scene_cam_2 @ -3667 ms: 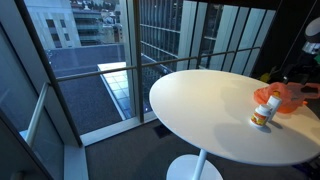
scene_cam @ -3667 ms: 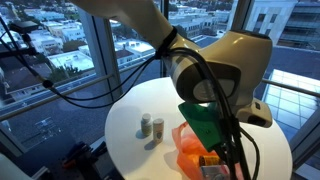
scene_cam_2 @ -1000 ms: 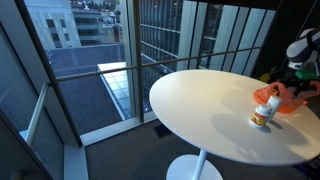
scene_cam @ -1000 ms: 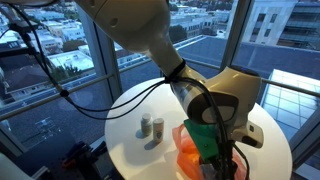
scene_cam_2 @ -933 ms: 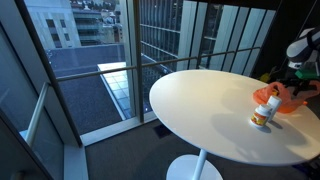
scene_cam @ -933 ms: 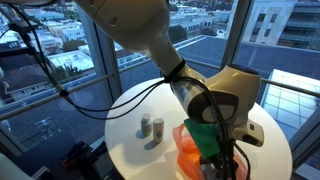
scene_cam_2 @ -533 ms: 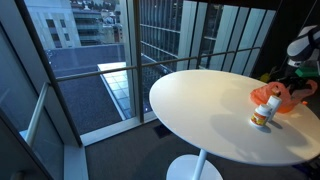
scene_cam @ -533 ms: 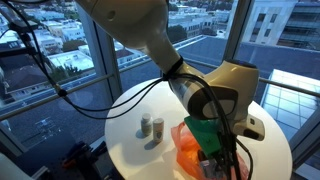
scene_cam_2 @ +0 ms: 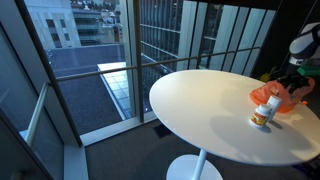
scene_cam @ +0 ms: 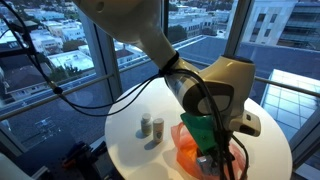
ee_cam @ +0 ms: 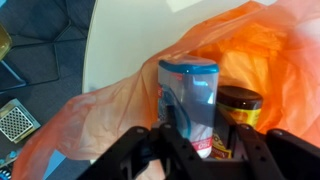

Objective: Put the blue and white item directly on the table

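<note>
Gripper (ee_cam: 205,140) clenched on small light-blue & white box (ee_cam: 188,90), held w/in translucent orange bag (ee_cam: 275,50), beside dark-lidded jar (ee_cam: 240,103). Surface: round white table (scene_cam_2: 200,110). Rm: floor-to-ceiling windows (scene_cam_2: 160,40).

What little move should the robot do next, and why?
Probably lift the blue and white item. It sits between the jaws inside the orange bag, beside the yellow-brown item, not yet on the table. The gripper is pinching it.
</note>
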Robot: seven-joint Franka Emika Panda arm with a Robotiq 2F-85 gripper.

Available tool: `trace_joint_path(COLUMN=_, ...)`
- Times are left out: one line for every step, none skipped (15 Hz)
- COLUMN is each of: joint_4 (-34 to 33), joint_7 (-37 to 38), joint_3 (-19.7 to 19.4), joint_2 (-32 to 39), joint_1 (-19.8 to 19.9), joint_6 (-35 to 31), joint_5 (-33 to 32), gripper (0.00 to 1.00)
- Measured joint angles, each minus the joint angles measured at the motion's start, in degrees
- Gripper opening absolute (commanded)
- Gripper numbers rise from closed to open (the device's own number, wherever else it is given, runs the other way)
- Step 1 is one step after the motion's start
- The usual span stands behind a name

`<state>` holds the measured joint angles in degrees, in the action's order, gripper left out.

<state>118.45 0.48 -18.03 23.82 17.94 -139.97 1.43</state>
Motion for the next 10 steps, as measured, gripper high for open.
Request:
trace_joint_path(joint_4=0.53, joint_7=-0.04, joint_3=0.12, joint_2=-0.79, joint_1=0.00, joint_6=0.00, joint_5=0.00, gripper=0.18)
trace_joint_path(joint_4=1.03, joint_7=-0.08, joint_3=0.26, joint_2=-1.67, joint_1=0.00, joint_6=0.00, joint_5=0.00, gripper=0.18)
trace_joint_path(joint_4=1.51, joint_7=-0.09, joint_3=0.40, joint_2=-2.55, joint_1=0.00, joint_6=0.00, joint_5=0.00, gripper=0.18)
trace_joint_path(joint_4=1.98, joint_7=-0.12, joint_3=0.57, joint_2=-3.45, joint_1=0.00, joint_6=0.00, joint_5=0.00, gripper=0.18)
trace_joint_path(joint_4=2.42, joint_7=-0.17, joint_3=0.77, joint_2=-4.35, joint_1=0.00, joint_6=0.00, joint_5=0.02, gripper=0.18)
trace_joint_path(joint_4=2.92, joint_7=-0.31, joint_3=1.02, joint_2=-5.28, joint_1=0.01, joint_6=0.00, joint_5=0.13, gripper=0.18)
trace_joint_path(joint_4=3.50, joint_7=-0.54, joint_3=1.31, joint_2=-6.28, joint_1=0.01, joint_6=0.00, joint_5=0.25, gripper=0.18)
trace_joint_path(joint_4=4.06, joint_7=-0.71, joint_3=1.59, joint_2=-7.27, joint_1=0.01, joint_6=0.00, joint_5=0.27, gripper=0.18)
trace_joint_path(joint_4=4.77, joint_7=-0.86, joint_3=1.89, joint_2=-8.38, joint_1=0.00, joint_6=0.00, joint_5=0.27, gripper=0.18)
trace_joint_path(joint_4=5.46, joint_7=-0.96, joint_3=2.18, joint_2=-9.51, joint_1=-0.04, joint_6=-0.01, joint_5=0.27, gripper=0.18)
